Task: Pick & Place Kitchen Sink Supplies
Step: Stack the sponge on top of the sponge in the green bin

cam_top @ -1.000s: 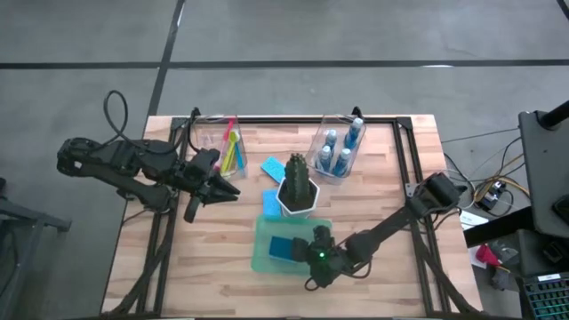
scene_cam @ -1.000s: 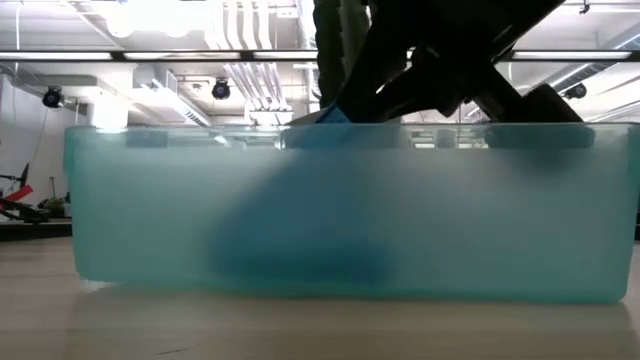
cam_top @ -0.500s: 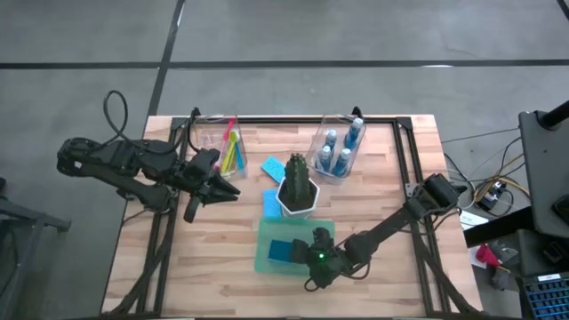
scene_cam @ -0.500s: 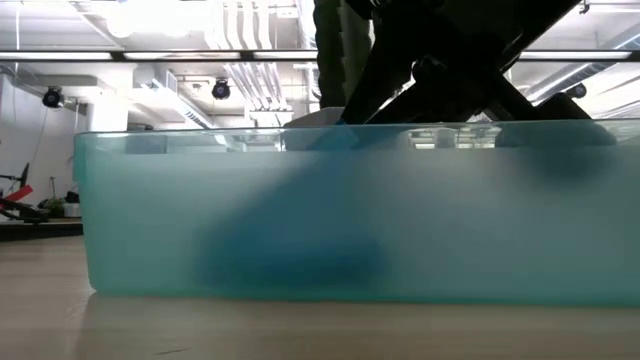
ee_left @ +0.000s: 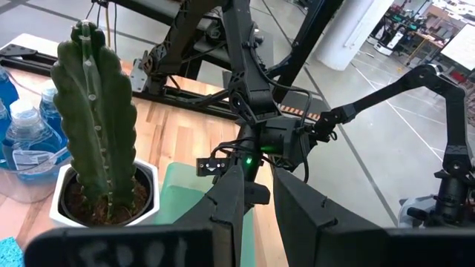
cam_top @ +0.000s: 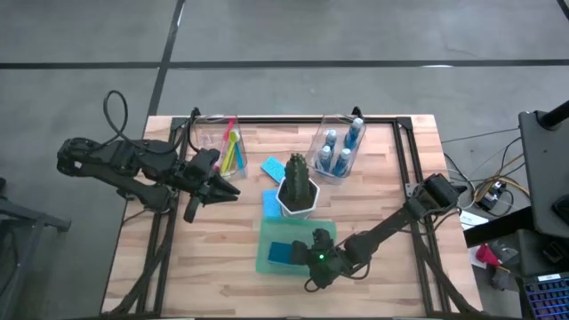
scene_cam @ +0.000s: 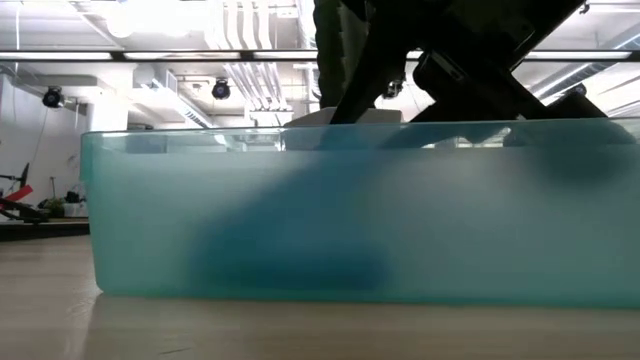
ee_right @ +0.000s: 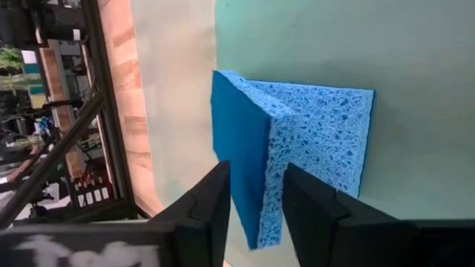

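Over green tray, right gripper fingers just eased apart around sponge; sponge delivered; left gripper narrow, idle.

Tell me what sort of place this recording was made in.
Probably a robotics lab or workshop hall: a wooden table on a grey concrete floor, bare ceiling ducts and strip lights overhead, and another robot arm standing farther off.

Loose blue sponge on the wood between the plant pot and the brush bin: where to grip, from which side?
The loose sponge lies flat on the table. Probably come straight down and pinch across its short edges. The plant pot stands close, so approach from the brush bin side.
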`<state>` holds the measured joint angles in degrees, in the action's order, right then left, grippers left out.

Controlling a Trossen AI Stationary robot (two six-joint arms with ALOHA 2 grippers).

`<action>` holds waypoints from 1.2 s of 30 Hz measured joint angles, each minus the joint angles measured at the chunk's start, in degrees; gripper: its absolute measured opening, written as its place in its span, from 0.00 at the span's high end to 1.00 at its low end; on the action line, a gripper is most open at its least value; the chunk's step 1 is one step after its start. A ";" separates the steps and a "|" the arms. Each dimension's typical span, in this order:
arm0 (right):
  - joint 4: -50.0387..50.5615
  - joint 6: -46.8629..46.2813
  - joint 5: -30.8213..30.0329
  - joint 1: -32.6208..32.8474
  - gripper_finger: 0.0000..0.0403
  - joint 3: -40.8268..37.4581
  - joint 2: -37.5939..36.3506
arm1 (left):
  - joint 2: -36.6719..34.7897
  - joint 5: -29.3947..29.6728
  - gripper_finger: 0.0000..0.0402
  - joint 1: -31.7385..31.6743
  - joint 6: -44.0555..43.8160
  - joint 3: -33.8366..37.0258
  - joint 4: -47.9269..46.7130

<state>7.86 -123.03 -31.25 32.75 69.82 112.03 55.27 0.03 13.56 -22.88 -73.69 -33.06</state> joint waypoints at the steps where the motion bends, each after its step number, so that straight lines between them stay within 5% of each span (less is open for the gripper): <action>1: 0.00 0.01 0.06 0.00 0.72 0.02 0.00 | 0.00 0.00 0.83 0.00 -0.01 0.00 0.00; 15: 1.38 0.25 3.42 0.90 0.62 0.15 -1.17 | -0.02 -1.01 0.83 0.02 -0.02 0.00 0.00; 36: 12.01 0.98 3.47 1.62 0.64 0.13 -6.64 | -0.02 -1.03 0.83 0.02 0.18 0.00 0.02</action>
<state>19.86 -122.05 -27.78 34.37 69.95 105.38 55.24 -0.99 13.58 -22.70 -73.69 -33.04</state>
